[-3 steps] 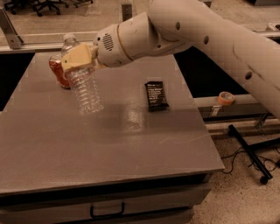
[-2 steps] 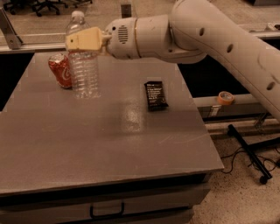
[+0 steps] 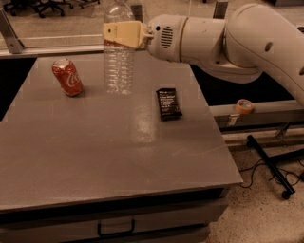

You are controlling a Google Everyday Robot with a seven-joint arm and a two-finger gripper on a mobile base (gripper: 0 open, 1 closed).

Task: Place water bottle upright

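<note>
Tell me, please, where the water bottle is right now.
Camera view, upper left: the water bottle is upright between the red can and the dark packet, the gripper holding its shoulder.

This looks like a robotics lab in an office-type room. A large white robot arm [image 3: 237, 42] reaches in from the right over a plain grey table [image 3: 95, 156] with a drawer handle [image 3: 115, 230] on its near face; its claw [image 3: 118, 34], over the far part of the table, grips a bottle [image 3: 118, 71]. Wheeled office chairs [image 3: 28, 5] stand on the far left. On the right, cables [image 3: 251, 179] and a black stand [image 3: 268, 163] lie on the speckled floor [image 3: 256, 218], and a tape roll [image 3: 244, 106] sits on a ledge [image 3: 266, 110].
</note>
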